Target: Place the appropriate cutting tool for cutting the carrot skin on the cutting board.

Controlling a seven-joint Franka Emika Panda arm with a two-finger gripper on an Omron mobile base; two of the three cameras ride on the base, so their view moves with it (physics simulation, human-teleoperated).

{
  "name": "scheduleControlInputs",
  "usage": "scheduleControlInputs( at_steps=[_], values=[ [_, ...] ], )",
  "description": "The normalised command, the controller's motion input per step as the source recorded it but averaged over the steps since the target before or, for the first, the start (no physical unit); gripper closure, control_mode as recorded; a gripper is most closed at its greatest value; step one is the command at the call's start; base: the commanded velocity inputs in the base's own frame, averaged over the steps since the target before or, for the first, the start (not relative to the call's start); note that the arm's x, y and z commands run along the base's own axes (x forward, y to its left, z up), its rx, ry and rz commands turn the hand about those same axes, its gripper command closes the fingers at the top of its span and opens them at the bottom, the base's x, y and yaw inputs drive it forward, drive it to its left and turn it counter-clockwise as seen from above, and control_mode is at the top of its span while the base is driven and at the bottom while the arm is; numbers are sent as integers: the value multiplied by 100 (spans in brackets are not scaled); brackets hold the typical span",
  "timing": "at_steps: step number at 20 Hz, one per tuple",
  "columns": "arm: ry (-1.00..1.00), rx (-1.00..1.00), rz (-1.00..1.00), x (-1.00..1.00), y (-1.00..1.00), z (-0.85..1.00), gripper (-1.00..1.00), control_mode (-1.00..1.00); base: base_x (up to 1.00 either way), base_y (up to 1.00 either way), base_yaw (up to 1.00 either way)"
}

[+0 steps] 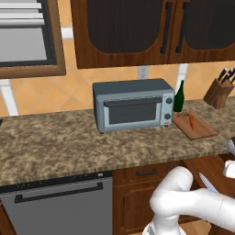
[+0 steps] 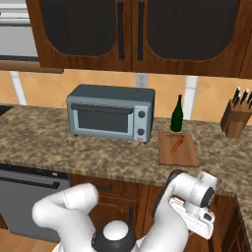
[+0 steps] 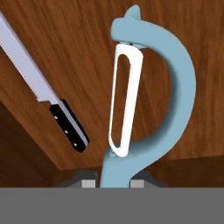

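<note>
In the hand view the peeler, with its light-blue curved handle and pale slotted head, stands very close. Its handle runs down between my gripper's two fingertips, which are shut on it. Under it lies brown wood. In the right base view my hand hangs low, below the counter's front edge, right of the arm. The light-brown cutting board lies on the counter right of the toaster oven. The small orange carrot rests on it.
A black-handled knife lies left of the peeler on the wood. On the counter stand a grey toaster oven, a green bottle and a wooden knife block. A dishwasher sits below.
</note>
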Motion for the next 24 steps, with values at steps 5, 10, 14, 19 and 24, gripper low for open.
scheduleControlInputs(
  at_steps=[5,10,14,19,24],
  values=[
    [-11,-8,0,-57,0,100,100,-100,0,0,0],
    [-12,-13,0,5,0,100,100,-100,0,0,0],
    [-11,-10,1,42,0,98,100,-100,0,0,0],
    [-9,-4,6,68,0,75,100,-100,0,0,0],
    [-5,0,10,84,0,33,100,-100,0,0,0]
  ],
)
